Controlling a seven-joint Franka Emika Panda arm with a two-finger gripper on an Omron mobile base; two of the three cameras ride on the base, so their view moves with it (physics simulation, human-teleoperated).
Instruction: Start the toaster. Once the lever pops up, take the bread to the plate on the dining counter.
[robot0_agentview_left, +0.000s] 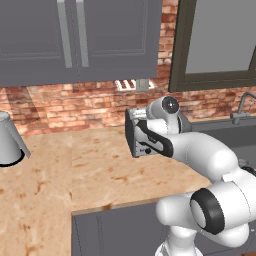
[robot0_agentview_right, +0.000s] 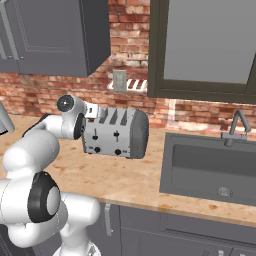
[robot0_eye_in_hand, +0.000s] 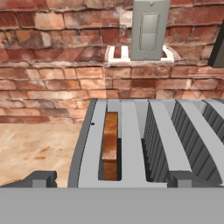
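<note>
The silver-grey toaster (robot0_agentview_right: 117, 132) stands on the tan counter by the brick wall, its two dark levers and knobs facing the room. In the left base view the toaster (robot0_agentview_left: 133, 134) is mostly hidden behind my arm. From the hand view I look down on the toaster (robot0_eye_in_hand: 131, 144); the brown bread (robot0_eye_in_hand: 111, 144) sits upright in its left slot. My gripper (robot0_eye_in_hand: 113, 177) hovers just above the toaster's near edge, open, with the left fingertip past the toaster's left end, the right one over its slots, and nothing held. The plate and the dining counter are out of view.
A dark sink (robot0_agentview_right: 210, 167) with a faucet (robot0_agentview_right: 235, 125) lies to the right of the toaster. A grey conical vessel (robot0_agentview_left: 9, 140) stands at the counter's far left. A wall outlet (robot0_eye_in_hand: 148, 28) is behind the toaster, with grey cabinets (robot0_agentview_left: 75, 40) overhead.
</note>
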